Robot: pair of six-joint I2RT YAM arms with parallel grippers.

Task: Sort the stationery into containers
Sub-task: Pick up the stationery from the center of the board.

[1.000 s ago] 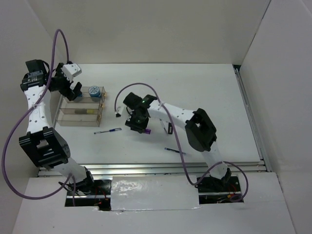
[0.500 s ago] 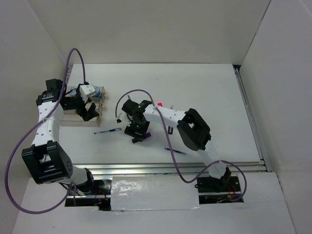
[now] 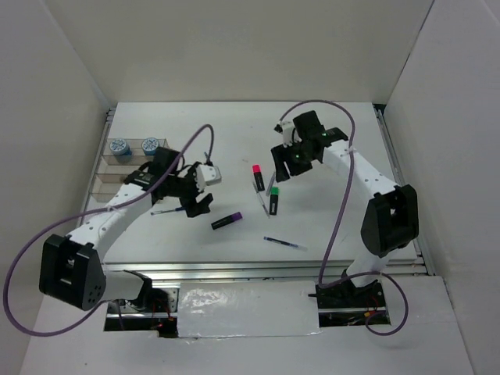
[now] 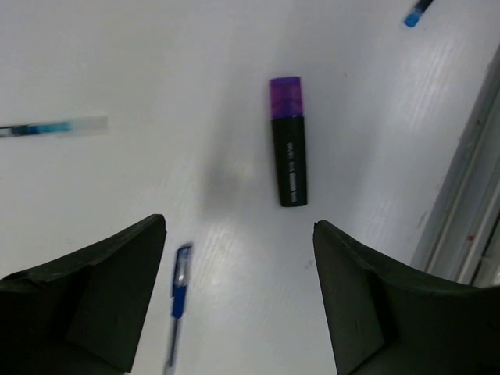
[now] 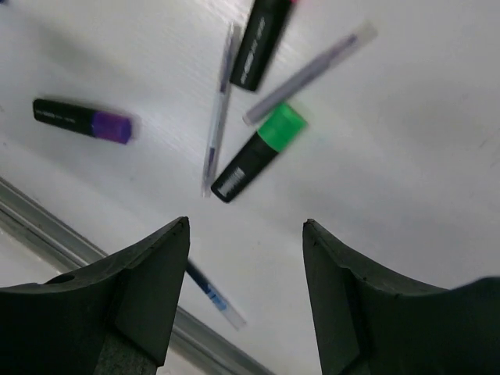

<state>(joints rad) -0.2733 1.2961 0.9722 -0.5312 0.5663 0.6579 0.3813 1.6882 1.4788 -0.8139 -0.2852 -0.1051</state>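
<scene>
Purple highlighter [image 4: 287, 141] lies flat on the table [image 3: 234, 125], cap pointing away, just beyond the gap of the left fingers [image 4: 101, 297], untouched. Left fingers spread wide, empty. Blue pen [image 4: 178, 301] pokes in between them. Green highlighter [image 5: 258, 152] sits beyond the right fingers [image 5: 133, 297], which are also apart and hold nothing. Organizer box [image 3: 105, 176] far left, well apart.

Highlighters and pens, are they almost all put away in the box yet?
Just started. Done: two patterned tubs sit in the organizer box. In hand: nothing; the left gripper and right gripper are open and empty. Left: the purple highlighter, pink highlighter, green highlighter and thin pens lie loose outside it.
</scene>
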